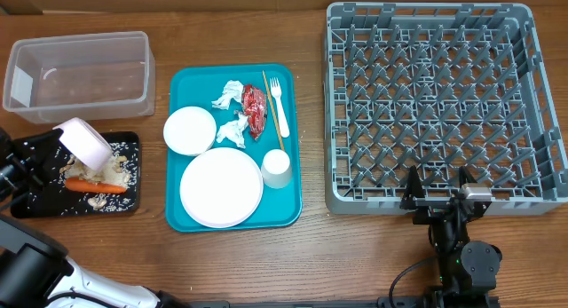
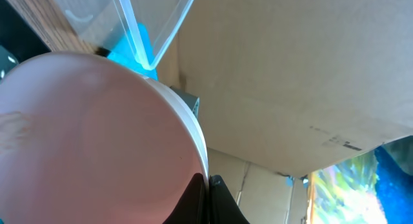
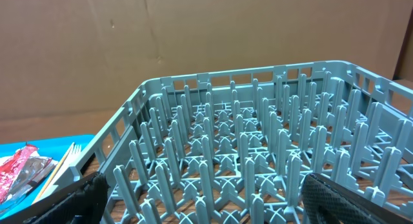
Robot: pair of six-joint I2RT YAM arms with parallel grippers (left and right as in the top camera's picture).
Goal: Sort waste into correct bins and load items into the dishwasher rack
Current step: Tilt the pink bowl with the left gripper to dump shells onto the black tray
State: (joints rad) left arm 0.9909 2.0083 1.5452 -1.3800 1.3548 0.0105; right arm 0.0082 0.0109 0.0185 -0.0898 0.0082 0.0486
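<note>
Step in hand, as judged: tipping scraps from a bowl (image 1: 84, 141) into the black tray (image 1: 35, 203), lower left of the overhead frame.

1. Confirm the left gripper (image 1: 53, 141) clamped on the bowl rim, with the bowl tilted steeply above the tray's upper edge.
2. Expect only one pale curved face of the bowl in the left wrist view. Cannot tell from it whether anything remains inside.
3. Check the carrot (image 1: 87, 183) and rice (image 1: 120, 164) lying on the tray.
4. Keep the bowl mouth over the tray, not over the tub (image 1: 80, 39) just above it or over bare table.
5. Hold the tilt long enough to clear every scrap. Avoid shaking, to prevent scattering rice.
6. Level the bowl before carrying it right toward the rack (image 1: 426, 8).
7. Note the right gripper (image 1: 437, 191) spread wide and empty at the rack's lower edge. Keep it out of the crossing path.
8. Leave the plate (image 1: 220, 187) and cup (image 1: 276, 168) on the teal tray (image 1: 293, 201) for later.
</note>
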